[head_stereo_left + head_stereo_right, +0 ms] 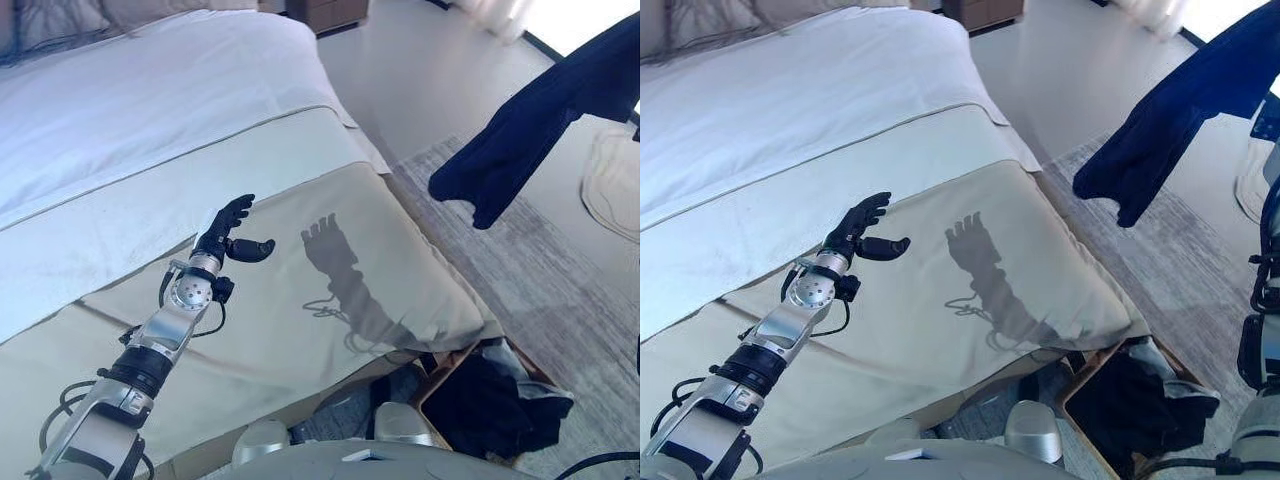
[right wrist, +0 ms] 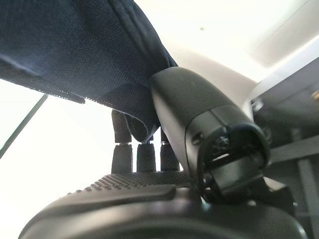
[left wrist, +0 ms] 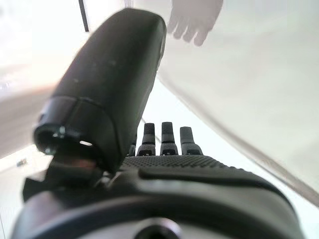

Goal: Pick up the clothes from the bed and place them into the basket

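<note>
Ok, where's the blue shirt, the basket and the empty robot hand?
blue shirt [image 1: 520,130]: left eye view, middle of the hanging cloth.
basket [image 1: 1076,411]: right eye view, its wooden rim.
left robot hand [image 1: 226,236]: left eye view, its palm, above the bed.

Left arm, lower left of frame: silver-grey segmented shell, black bands, round silver wrist joint, thin black cables alongside. Left hand: matte black fingers and thumb. Right hand: black with a dotted grip texture.
</note>
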Controlling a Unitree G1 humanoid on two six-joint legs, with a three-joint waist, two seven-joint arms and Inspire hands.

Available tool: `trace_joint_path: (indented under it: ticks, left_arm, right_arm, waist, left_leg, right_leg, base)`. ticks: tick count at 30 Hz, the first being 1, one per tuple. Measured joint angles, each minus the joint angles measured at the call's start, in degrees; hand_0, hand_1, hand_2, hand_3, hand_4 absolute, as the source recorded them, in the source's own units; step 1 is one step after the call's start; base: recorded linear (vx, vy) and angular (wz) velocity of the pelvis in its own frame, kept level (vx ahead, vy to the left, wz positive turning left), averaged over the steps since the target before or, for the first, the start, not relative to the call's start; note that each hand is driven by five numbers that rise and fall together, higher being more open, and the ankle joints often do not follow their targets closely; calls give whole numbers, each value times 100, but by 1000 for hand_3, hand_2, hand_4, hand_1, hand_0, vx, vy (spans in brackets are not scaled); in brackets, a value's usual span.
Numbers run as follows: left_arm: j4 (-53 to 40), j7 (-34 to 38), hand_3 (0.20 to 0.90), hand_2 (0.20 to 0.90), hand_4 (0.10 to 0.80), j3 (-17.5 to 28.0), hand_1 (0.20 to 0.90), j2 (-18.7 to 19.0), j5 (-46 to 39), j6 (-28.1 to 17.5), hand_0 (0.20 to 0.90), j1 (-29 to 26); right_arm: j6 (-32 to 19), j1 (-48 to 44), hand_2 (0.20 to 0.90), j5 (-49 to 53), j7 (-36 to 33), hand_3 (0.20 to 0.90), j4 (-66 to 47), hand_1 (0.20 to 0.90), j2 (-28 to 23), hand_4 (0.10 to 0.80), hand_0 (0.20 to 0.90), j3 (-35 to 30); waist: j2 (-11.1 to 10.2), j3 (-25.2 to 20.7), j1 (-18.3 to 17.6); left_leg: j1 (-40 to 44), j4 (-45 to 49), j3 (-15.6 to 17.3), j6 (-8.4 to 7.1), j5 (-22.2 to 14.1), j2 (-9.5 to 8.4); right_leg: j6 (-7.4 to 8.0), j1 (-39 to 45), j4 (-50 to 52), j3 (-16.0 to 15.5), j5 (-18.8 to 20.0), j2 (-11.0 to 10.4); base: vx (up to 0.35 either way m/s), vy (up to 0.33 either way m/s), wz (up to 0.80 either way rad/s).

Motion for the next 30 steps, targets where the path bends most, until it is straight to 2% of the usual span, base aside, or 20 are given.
trace_joint_path:
  ticks: [5,7,10,12,19,23,30]
  left_arm:
    - [63,-24,900,900,800,0,900,-85,24,-67,900,-3]
    - [77,-39,900,900,800,1,900,-99,25,-71,900,-2]
    - [89,-41,900,900,800,11,900,-86,25,-78,900,-7]
    - [101,-62,900,900,800,10,900,-85,34,-78,900,-7]
    - [136,-289,900,900,800,-74,900,-136,120,-77,900,65]
    - [140,-405,900,900,800,-116,900,-185,146,-73,900,70]
    - [148,-443,900,900,800,-223,900,-176,201,-18,900,156]
  right_arm:
    - [2,566,300,1,16,200,-26,300,-39,100,300,-406]
    - [-3,1018,300,8,20,200,-114,300,-42,100,300,-717]
    - [-27,1730,300,48,27,200,-266,300,52,100,300,-991]
    - [-26,1982,300,64,90,200,-280,300,208,100,300,-1064]
    - [-24,3073,300,107,410,200,-290,300,827,100,300,-1116]
    - [-27,3636,300,50,689,200,-243,300,907,100,300,-1109]
    - [-28,4103,300,35,971,200,-59,300,1108,100,300,-1101]
  waist:
    - [-2,-3,-217]
    - [-1,-8,-298]
    - [-1,-23,-343]
    - [7,-39,-471]
    - [108,-475,-831]
    - [251,-661,-937]
    - [350,-728,-1082]
  left_leg:
    - [-3,-3,107,-4,-4,64]
    - [-9,-5,177,-33,-26,67]
    - [-37,-10,265,-155,-120,106]
    - [-114,-24,304,-224,-181,142]
    - [-174,-39,461,-234,-216,198]
    - [-179,-40,610,-237,-218,203]
    - [-170,-37,634,-244,-223,174]
  right_leg:
    - [3,-114,1,256,-2,91]
    - [113,-167,1,394,-83,104]
    - [252,-285,1,579,-190,164]
    - [259,-402,0,686,-196,211]
    - [292,-613,-2,1001,-222,341]
    - [278,-706,-2,1141,-231,372]
    - [297,-769,-2,1222,-213,391]
  base:
    - [-5,-16,-22]
    - [-48,-21,-25]
    - [-56,-26,-26]
    - [-35,-20,-25]
    - [-27,-27,-22]
    - [-22,-34,-21]
    - [-15,-37,-8]
